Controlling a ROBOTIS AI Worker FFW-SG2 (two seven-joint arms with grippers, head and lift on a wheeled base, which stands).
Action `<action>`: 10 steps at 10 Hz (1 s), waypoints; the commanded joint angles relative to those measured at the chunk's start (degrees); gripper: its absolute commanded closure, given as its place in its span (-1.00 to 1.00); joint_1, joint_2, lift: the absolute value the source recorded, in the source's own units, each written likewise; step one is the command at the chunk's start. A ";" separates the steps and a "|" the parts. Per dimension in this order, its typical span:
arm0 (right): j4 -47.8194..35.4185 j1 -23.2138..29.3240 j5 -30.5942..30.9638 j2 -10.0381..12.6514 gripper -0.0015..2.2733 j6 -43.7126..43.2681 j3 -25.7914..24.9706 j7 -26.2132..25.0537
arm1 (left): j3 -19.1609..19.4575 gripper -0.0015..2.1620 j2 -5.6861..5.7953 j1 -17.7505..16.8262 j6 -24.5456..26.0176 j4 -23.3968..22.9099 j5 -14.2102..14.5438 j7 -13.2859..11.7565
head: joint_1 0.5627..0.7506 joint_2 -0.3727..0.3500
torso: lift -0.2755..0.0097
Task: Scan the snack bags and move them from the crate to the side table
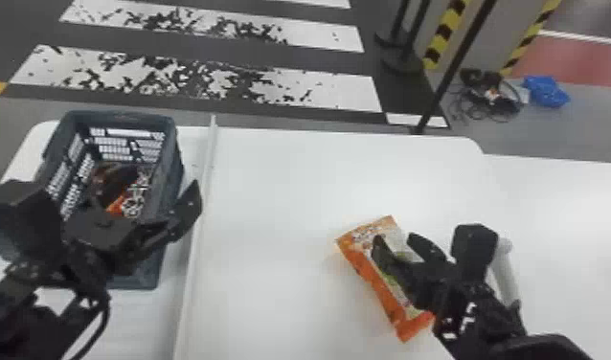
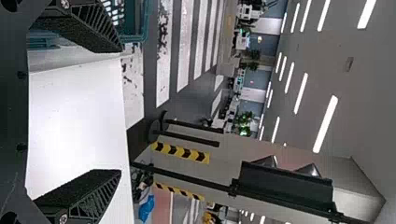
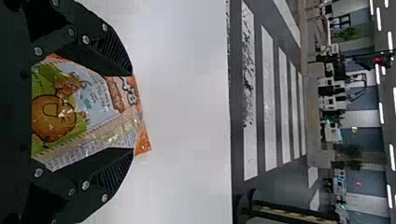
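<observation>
White table (image 1: 280,191): snack bag (image 1: 379,287), lower right, by your right gripper (image 3: 132,112), jaws apart; your left gripper (image 2: 118,111), likewise spread. Risk: shallow pinch, bag slips.

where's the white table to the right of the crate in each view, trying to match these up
head view: the white table fills the middle, right of the crate.
left wrist view: table between the left gripper's fingers.
right wrist view: table beyond the right gripper.
shared landmark: the crosswalk past the table's edge.
</observation>
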 commanded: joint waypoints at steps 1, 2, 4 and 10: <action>0.17 -0.65 -0.42 -0.01 0.97 3.04 0.14 2.53 | -0.22 -0.93 -0.43 1.20 0.00 -1.04 -0.58 0.05 | 0.41 -0.38 | 0.32; -0.18 -0.56 -0.51 -0.01 0.97 3.22 0.58 3.50 | -0.22 -0.93 -0.61 2.16 0.00 -2.09 -1.46 0.14 | 0.41 -0.36 | 0.32; -1.41 -0.03 -0.78 -0.10 0.97 2.69 1.11 4.47 | -0.05 -0.93 -0.70 3.66 0.00 -3.50 -2.07 0.14 | 0.41 -0.31 | 0.32; 6.06 -5.13 -0.86 -0.36 0.97 3.39 -1.61 3.15 | -0.05 -0.93 -0.61 5.59 0.00 -5.70 -2.51 0.05 | 0.41 -0.39 | 0.32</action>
